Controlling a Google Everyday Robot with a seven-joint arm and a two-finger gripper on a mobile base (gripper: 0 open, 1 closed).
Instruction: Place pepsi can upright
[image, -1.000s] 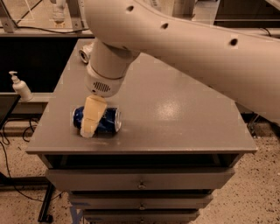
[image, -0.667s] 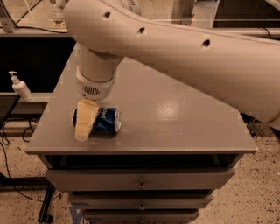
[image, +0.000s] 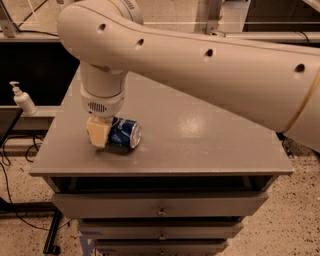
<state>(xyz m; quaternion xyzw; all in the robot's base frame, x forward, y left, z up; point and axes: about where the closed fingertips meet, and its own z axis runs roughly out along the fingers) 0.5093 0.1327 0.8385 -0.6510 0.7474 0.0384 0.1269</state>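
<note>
The dark blue cylindrical metal pepsi can (image: 127, 134) lies on its side, lower left of frame, on the grey desk (image: 210, 140). The cream hand (image: 100, 135) meets its left end; grip cannot be told. Risk: a nudge could roll the can off the near edge.

No word, brand name or number can be read anywhere. The can (image: 127, 134) lies on its side near the front left corner of the surface (image: 210, 145). It shows only white marks on dark blue, too blurred to spell out. The tool (image: 99, 134) stands at the can's left end, touching it or just beside it, with no legible label. The pump bottle (image: 22, 99) beyond the left edge and the drawers (image: 160, 205) below the front edge show no lettering that can be made out.
</note>
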